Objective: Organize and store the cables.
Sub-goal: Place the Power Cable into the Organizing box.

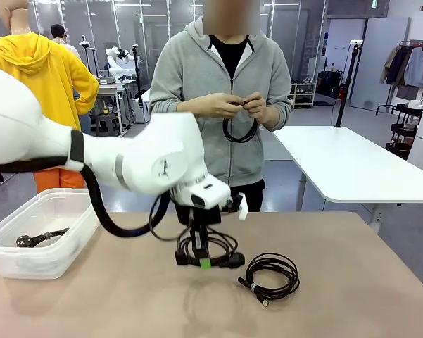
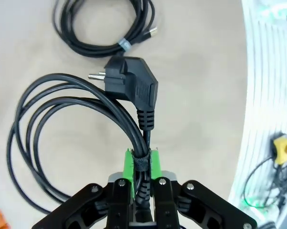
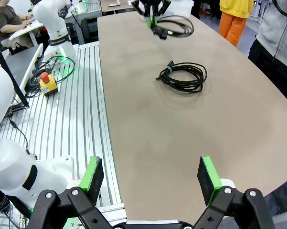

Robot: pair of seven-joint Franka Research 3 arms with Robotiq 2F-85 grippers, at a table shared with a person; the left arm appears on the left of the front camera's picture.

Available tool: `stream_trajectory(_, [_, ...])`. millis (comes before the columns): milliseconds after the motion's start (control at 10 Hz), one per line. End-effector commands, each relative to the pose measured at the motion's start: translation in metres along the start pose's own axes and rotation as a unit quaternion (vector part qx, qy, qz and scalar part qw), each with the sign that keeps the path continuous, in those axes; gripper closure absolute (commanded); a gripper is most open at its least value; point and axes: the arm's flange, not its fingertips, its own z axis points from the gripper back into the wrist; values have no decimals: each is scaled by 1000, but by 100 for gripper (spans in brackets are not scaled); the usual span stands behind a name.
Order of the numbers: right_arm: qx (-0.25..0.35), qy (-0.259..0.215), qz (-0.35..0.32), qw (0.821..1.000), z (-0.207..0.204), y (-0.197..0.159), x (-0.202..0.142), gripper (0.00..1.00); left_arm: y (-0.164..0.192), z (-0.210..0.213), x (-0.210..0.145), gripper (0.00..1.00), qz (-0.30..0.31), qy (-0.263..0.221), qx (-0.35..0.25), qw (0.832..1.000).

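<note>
**Item 1: left gripper** (image 1: 203, 262) (image 2: 142, 164). Jaws clamped tight on the strapped neck of the power cord coil (image 1: 224, 246) (image 2: 105, 104), just behind its angled plug (image 2: 132, 83). Position is centre of frame in the front view, low over the table (image 1: 352, 296). The coil hangs clear of the table.

**Item 2: storage bin** (image 1: 56, 198). Clear plastic, left edge of the front view, one cord (image 1: 39, 239) already inside. The bin lies left of the held coil, on the left arm's own side. The loops trail away from the fingers, so judged to enter the bin first.

**Item 3: USB cable coil** (image 1: 267, 259) (image 2: 98, 47) (image 3: 181, 85). Loose on the table, just right of the held coil.

**Item 4: right gripper** (image 3: 150, 176). Jaws spread wide, empty, well apart from both coils.

**Item 5: person's hands** (image 1: 225, 105). Hold a further cable (image 1: 239, 134), top centre of the front view.
</note>
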Motion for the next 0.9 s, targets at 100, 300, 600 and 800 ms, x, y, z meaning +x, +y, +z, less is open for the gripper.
stream_trajectory(100, [-7, -2, 2, 1000, -2, 2, 4, 0, 1, 40, -14, 92, -21, -26, 22, 999])
stream_trajectory(300, [-7, -2, 2, 1000, -2, 2, 4, 0, -5, 54, -15, 92, -35, -51, 12, 998])
stream_trajectory(600, [-7, -2, 2, 1000, -2, 2, 4, 0, 7, 46, -7, 92, -13, -15, 34, 999])
stream_trajectory(800, [-7, -2, 2, 1000, -2, 2, 4, 0, 7, 45, -8, 85, -18, -22, 27, 999])
